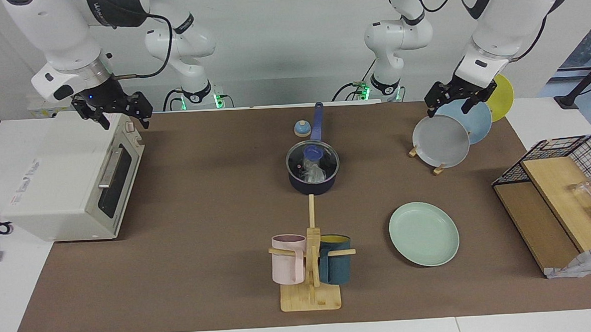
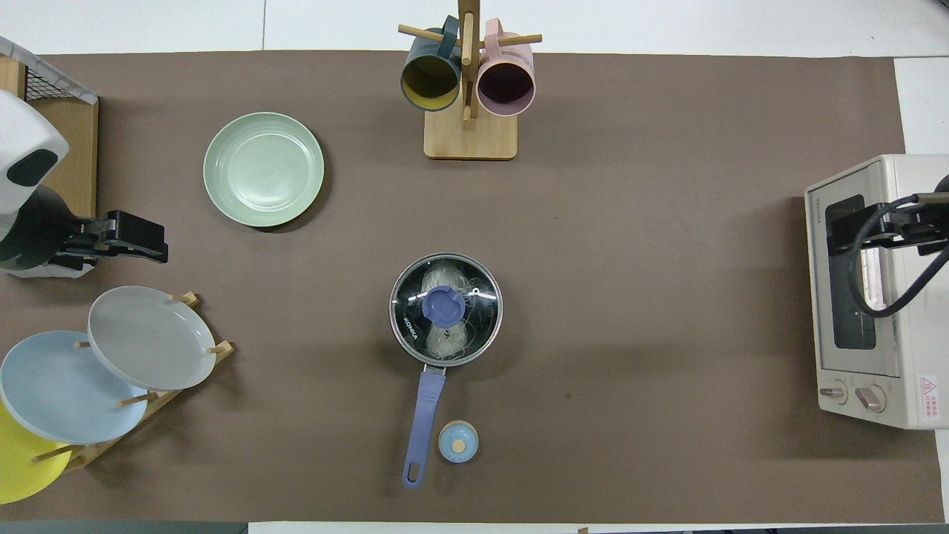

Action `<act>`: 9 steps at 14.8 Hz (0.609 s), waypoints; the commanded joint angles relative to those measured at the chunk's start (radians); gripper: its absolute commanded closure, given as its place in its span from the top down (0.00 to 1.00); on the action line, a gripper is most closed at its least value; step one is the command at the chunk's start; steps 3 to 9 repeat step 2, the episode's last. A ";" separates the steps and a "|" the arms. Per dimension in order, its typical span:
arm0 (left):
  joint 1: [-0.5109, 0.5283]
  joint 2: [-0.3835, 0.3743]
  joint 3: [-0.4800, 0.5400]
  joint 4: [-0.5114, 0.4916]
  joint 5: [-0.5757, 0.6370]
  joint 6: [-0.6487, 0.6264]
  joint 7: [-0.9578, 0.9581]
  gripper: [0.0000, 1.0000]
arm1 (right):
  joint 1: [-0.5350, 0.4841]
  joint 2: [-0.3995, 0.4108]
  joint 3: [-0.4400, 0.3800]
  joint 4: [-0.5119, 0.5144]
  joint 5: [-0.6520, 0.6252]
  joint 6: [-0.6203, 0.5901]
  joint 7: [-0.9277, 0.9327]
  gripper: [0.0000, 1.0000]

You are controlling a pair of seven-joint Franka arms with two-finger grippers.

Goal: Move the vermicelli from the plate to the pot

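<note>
The fist-sized clump of thin whitish vermicelli (image 2: 445, 311) lies inside the small dark navy round pot (image 1: 312, 184), seen through the clear glass lid with a blue knob (image 2: 445, 305) that sits on it. The pot stands mid-table, and in the overhead view its long blue straight handle (image 2: 422, 426) runs toward 6 o'clock, at the robots. A small pale blue round bell-like object (image 2: 458, 441) rests just beside the handle's end.

The round mint-green shallow plate (image 2: 263, 169) lies bare, at about 10 o'clock from the pot in the overhead view, farther from the robots and toward the left arm's end of the table.

The left gripper (image 1: 454, 99) hangs beside the wooden rack of tilted grey, light blue and yellow plates (image 1: 441, 140), jaws spread wide and holding nothing. The right gripper (image 1: 118, 113) hovers over the white toaster oven (image 1: 66, 181) at the right arm's end, likewise wide open and empty (both well apart from the pot).

At 12 o'clock from the pot in the overhead view, a wooden mug tree (image 2: 469, 133) carries a dark teal mug (image 2: 430, 74) and a pink mug (image 2: 506, 78).
</note>
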 commanded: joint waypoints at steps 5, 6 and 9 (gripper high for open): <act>0.009 -0.002 -0.006 -0.001 0.012 0.000 0.010 1.00 | -0.017 -0.005 0.012 0.007 -0.001 -0.011 -0.033 1.00; 0.009 -0.002 -0.006 -0.001 0.012 0.000 0.010 1.00 | -0.017 -0.005 0.012 0.007 -0.001 -0.011 -0.033 1.00; 0.009 -0.002 -0.006 -0.001 0.012 0.000 0.010 1.00 | -0.017 -0.005 0.012 0.007 -0.001 -0.011 -0.033 1.00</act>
